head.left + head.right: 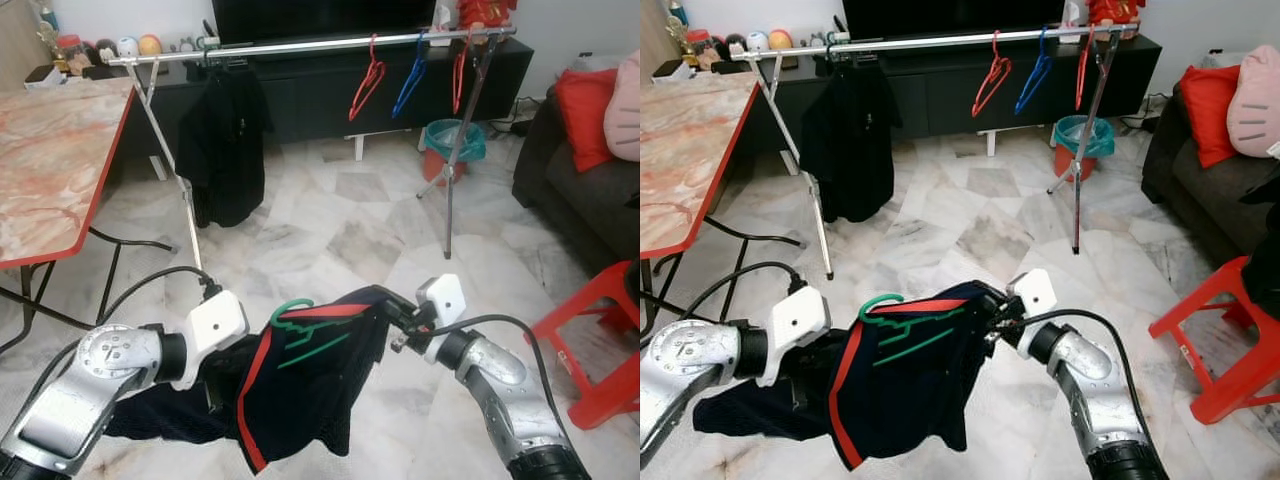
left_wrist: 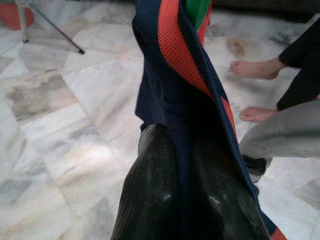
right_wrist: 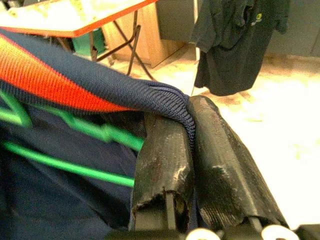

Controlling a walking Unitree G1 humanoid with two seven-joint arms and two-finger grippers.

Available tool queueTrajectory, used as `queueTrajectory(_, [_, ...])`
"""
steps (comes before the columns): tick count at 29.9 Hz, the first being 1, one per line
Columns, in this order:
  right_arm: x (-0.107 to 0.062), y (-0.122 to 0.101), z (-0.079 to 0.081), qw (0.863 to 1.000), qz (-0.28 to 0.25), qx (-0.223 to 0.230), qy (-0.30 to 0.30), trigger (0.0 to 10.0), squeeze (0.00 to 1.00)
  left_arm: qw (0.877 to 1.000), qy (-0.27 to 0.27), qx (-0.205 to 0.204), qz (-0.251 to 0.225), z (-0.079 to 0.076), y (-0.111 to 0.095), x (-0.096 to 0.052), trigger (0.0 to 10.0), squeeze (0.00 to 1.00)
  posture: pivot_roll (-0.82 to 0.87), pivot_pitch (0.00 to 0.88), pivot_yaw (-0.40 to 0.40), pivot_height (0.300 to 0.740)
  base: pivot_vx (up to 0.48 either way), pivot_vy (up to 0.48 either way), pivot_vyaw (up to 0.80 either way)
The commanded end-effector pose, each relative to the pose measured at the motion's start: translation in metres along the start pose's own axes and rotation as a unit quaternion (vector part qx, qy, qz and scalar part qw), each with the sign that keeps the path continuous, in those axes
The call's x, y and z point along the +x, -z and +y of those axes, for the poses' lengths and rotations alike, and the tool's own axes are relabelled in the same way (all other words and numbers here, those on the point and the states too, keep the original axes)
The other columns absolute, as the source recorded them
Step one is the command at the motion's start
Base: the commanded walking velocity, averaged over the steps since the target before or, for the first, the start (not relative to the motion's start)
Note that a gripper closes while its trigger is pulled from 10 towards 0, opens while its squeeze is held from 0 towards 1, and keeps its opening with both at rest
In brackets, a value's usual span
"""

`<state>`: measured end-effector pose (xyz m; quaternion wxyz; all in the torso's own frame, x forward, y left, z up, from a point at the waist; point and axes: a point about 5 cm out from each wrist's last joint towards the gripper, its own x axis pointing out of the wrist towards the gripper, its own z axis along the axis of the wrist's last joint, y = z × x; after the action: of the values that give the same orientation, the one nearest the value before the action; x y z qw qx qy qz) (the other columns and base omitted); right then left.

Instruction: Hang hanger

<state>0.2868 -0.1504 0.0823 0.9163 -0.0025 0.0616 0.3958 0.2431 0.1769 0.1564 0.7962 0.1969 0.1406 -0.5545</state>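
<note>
A green hanger (image 1: 305, 325) sits inside a navy garment (image 1: 310, 400) with a red stripe, held up between my two arms in front of me. My left gripper (image 2: 175, 132) is shut on the garment's fabric, its fingers mostly hidden behind the cloth in the eye views. My right gripper (image 1: 395, 325) is shut on the garment's upper edge at the hanger's right end, and the fingers (image 3: 220, 150) pinch the navy hem. Across the room stands a clothes rack, whose silver rail (image 1: 300, 46) carries a black shirt (image 1: 222, 150), a red hanger (image 1: 367, 85), a blue hanger (image 1: 410, 80) and another red hanger (image 1: 460, 70).
A marble-topped table with a red edge (image 1: 50, 170) stands on the left. On the right are a red plastic stool (image 1: 600, 340) and a dark sofa with a red cushion (image 1: 585, 110). A red bin with a teal liner (image 1: 452, 145) sits by the rack's leg. A person's bare feet (image 2: 255, 70) show nearby.
</note>
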Motion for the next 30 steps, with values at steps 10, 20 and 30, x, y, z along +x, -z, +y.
queueTrajectory(10, [-0.006, 0.008, -0.002, 0.999, 0.034, -0.014, -0.013, 0.0, 0.00, 0.998, 0.062, 0.003, -0.018, 0.000, -0.002, -0.035, 10.0, 0.00, -0.04, 0.018, 0.001, 0.740, 0.000, 0.000, 0.00])
queueTrajectory(20, [-0.014, 0.011, -0.005, 0.997, 0.056, -0.024, -0.037, 0.0, 0.00, 0.997, 0.073, 0.011, -0.008, 0.004, 0.006, -0.051, 10.0, 0.00, -0.04, 0.015, -0.001, 0.740, 0.000, 0.000, 0.00])
queueTrajectory(30, [-0.020, 0.014, -0.005, 0.994, 0.082, -0.033, -0.069, 0.0, 0.00, 0.998, 0.051, 0.039, 0.020, 0.014, 0.009, -0.076, 10.0, 0.00, -0.04, 0.018, -0.002, 0.740, 0.000, 0.000, 0.00])
